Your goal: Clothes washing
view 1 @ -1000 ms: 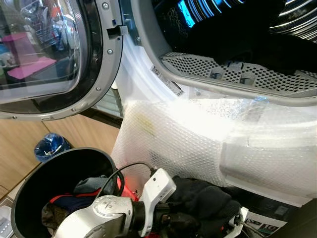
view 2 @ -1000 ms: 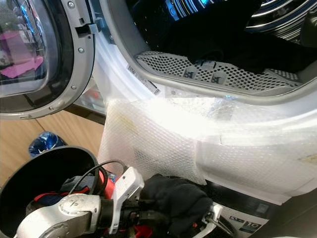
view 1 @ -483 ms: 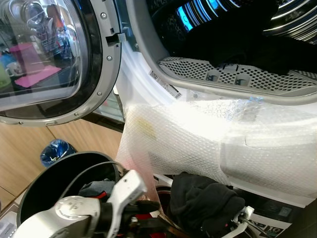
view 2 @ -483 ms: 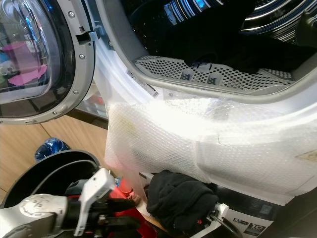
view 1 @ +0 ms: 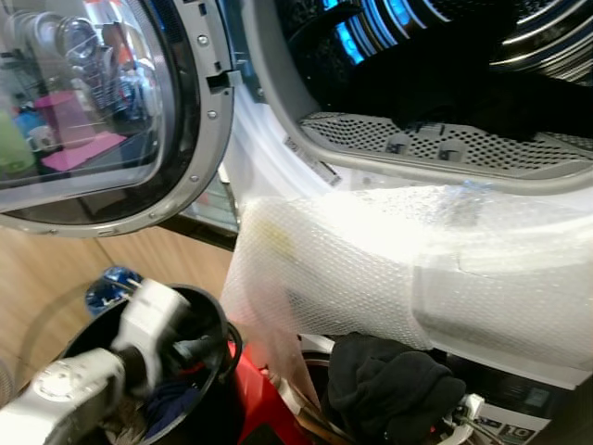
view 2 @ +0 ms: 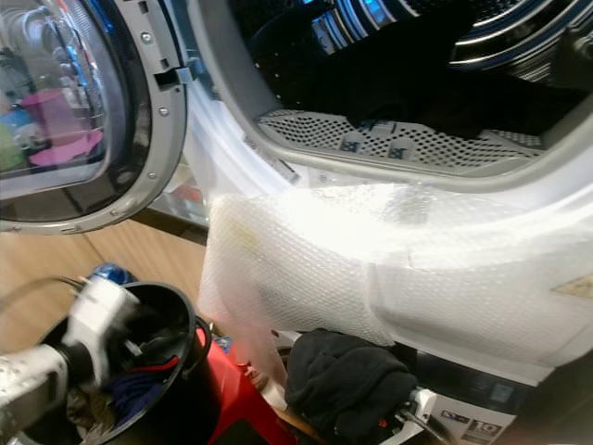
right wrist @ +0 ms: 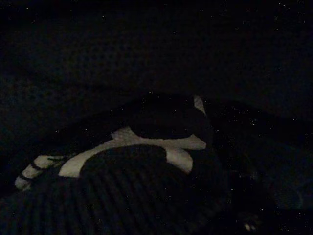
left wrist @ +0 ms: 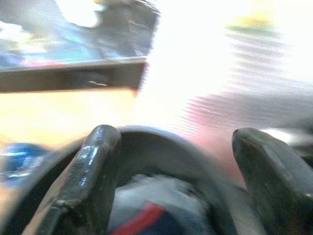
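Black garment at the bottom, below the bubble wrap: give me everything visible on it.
The black garment is a bunched, rounded wad of dark, soft-looking knit fabric, wrinkled, with a white print visible. It sits low in front of the washing machine, just under the lower edge of the bubble wrap taped over the machine's front, apparently touching it. A white part of the right arm shows at its lower right edge. The right gripper grips it.
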Motion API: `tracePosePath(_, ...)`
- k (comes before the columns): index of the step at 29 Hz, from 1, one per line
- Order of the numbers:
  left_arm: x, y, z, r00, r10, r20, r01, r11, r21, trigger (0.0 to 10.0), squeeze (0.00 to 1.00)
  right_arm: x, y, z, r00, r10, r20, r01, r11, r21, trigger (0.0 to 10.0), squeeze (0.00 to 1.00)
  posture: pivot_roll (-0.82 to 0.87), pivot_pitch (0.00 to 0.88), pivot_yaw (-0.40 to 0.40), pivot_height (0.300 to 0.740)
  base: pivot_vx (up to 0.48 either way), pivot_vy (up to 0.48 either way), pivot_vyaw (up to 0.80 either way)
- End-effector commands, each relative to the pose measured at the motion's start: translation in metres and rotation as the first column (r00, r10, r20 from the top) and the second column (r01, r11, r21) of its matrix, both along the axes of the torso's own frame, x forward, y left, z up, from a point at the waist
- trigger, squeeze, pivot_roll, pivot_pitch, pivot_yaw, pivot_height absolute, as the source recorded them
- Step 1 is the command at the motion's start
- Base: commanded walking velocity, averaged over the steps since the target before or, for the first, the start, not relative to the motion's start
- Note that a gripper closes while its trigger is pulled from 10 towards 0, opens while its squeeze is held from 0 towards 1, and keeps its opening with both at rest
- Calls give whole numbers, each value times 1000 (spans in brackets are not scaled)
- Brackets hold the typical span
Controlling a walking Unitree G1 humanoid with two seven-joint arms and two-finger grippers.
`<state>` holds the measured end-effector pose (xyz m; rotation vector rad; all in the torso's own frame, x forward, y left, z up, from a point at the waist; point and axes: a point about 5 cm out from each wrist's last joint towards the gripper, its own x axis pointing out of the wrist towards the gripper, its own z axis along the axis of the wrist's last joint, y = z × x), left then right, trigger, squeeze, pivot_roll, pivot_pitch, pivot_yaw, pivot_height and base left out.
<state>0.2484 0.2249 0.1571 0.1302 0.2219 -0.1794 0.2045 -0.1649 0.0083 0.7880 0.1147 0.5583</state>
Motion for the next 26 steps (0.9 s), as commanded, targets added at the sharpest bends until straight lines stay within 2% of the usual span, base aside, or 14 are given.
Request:
tracePosePath(1,-4,26,-14,984,175,-12,-175,984,39,10000,400,-4,5,9,997,61,55,-61,998,-2,0,0,4,61,148,740,0,0,0)
tracePosePath(2,-6,30,-20,979,202,-22,-201,978,46,10000,0,-10,6,11,992,106,68,-105,994,-15,0,0,2,65,146,740,0,0,0)
tracePosePath(4,-9,35,-29,972,231,-47,-227,971,71,10000,0,-21,11,16,973,208,96,-205,978,-42,0,0,1,67,145,740,0,0,0)
tracePosePath(7,-12,37,-45,965,247,-86,-241,967,79,10000,0,-35,19,39,903,394,173,-382,919,-98,0,0,-14,78,137,740,0,0,0)
tracePosePath(11,-13,35,-51,964,246,-102,-238,968,78,10000,0,-37,23,56,856,464,227,-446,886,-131,0,0,-19,80,132,740,0,0,0)
tracePosePath(12,-12,33,-60,963,247,-105,-239,967,84,10000,0,-30,29,82,796,517,315,-487,856,-173,0,0,-22,81,130,740,0,0,0)
tracePosePath(15,-11,29,-70,966,241,-92,-233,968,96,10000,0,-22,41,117,706,568,423,-531,820,-213,0,0,-28,81,125,740,0,0,0)
tracePosePath(16,-11,25,-73,968,233,-94,-225,970,88,10000,0,-15,48,143,657,561,504,-538,817,-209,0,0,-27,80,123,740,0,0,0)
tracePosePath(19,-12,21,-77,970,222,-97,-214,973,81,10000,0,-5,55,178,598,514,615,-533,828,-175,0,0,-23,82,120,740,0,0,0)
tracePosePath(20,-12,21,-77,970,222,-97,-214,973,81,10000,0,-5,55,178,598,514,615,-533,828,-175,0,0,-23,82,120,740,0,0,0)
tracePosePath(21,-13,19,-79,971,217,-102,-210,974,80,10000,0,5,58,206,542,469,698,-528,836,-152,0,0,-28,82,119,740,0,0,0)
tracePosePath(23,-13,17,-82,970,217,-108,-210,975,74,10000,0,19,59,237,480,416,773,-519,844,-132,0,0,-31,82,119,740,0,0,0)
tracePosePath(25,-13,14,-85,971,209,-112,-203,977,67,10000,0,35,59,264,431,373,822,-504,855,-123,0,0,-32,78,115,740,0,0,0)
tracePosePath(26,-13,14,-85,971,209,-112,-203,977,67,10000,0,35,59,264,431,373,822,-504,855,-123,0,0,-32,78,115,740,0,0,0)
